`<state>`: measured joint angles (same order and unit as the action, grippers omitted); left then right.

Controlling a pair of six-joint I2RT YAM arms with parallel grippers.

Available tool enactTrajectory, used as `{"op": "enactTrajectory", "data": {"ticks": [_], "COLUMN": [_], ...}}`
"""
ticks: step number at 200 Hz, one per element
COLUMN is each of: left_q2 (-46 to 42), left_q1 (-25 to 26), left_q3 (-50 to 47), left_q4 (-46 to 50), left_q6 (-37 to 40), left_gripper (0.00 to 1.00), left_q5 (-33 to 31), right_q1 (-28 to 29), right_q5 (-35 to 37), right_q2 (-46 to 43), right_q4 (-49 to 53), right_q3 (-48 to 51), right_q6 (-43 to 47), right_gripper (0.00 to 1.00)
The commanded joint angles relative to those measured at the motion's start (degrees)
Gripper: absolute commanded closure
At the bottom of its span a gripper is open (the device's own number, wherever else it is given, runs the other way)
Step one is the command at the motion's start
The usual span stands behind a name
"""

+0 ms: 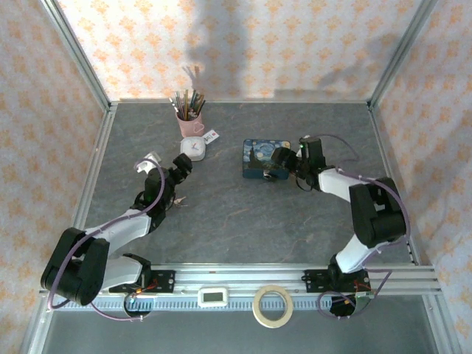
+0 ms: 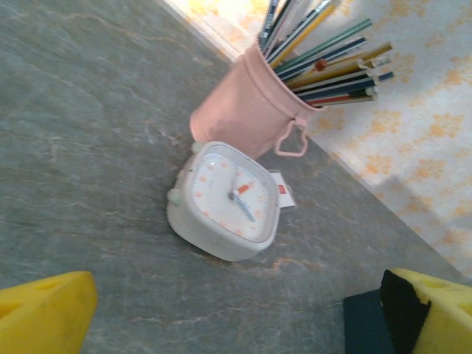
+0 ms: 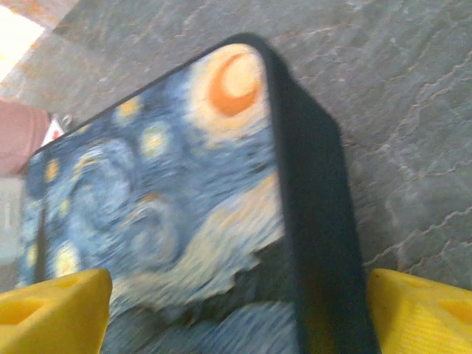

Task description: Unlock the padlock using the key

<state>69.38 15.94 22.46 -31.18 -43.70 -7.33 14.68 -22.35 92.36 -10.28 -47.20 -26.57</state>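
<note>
The blue starry-night box (image 1: 262, 156) lies at mid-table. My right gripper (image 1: 278, 165) hovers over its near right part, open. In the right wrist view the yellow fingertips (image 3: 51, 310) stand wide apart on either side of the box's painted lid (image 3: 162, 199) and dark side wall. The padlock is hidden. A small thin metal bunch that looks like the key (image 1: 178, 200) lies on the table beside my left forearm. My left gripper (image 1: 183, 165) is open and empty, just short of the white clock (image 2: 225, 199).
A pink cup of pencils (image 2: 247, 110) stands behind the clock, with a white tag (image 2: 284, 193) to their right. A small white part of my arm sits left of my left gripper. A tape roll (image 1: 273, 304) and a white timer (image 1: 214, 296) sit on the front rail.
</note>
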Motion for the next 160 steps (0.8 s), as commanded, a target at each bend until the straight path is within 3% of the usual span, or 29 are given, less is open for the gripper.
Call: {"op": "enactTrajectory", "data": {"ticks": [1, 25, 76, 160], "left_q2": [-1.49, -2.48, -4.74, -8.29], "left_q1": [-2.82, -5.8, -6.09, -6.1], "left_q3": [1.18, -0.51, -0.68, -3.24], "left_q4": [6.77, 7.39, 7.08, 4.55], "left_q6": [-1.19, -2.44, -2.59, -4.79], "left_gripper": [0.01, 0.01, 0.01, 0.02], "left_q5": [-1.77, 0.88, -1.15, -1.58], "right_q1": [0.76, 3.61, 13.65, 15.91], "right_q5": [6.21, 12.33, 12.41, 15.42], "right_q2": [-6.88, -11.25, -13.71, -0.46], "right_q4": [2.66, 8.89, 14.76, 7.94], "right_q3": [0.04, 0.9, 3.97, -1.76], "right_q6": [2.53, 7.89, 8.02, 17.99], "right_gripper": [0.1, 0.1, 0.1, 0.13]}}
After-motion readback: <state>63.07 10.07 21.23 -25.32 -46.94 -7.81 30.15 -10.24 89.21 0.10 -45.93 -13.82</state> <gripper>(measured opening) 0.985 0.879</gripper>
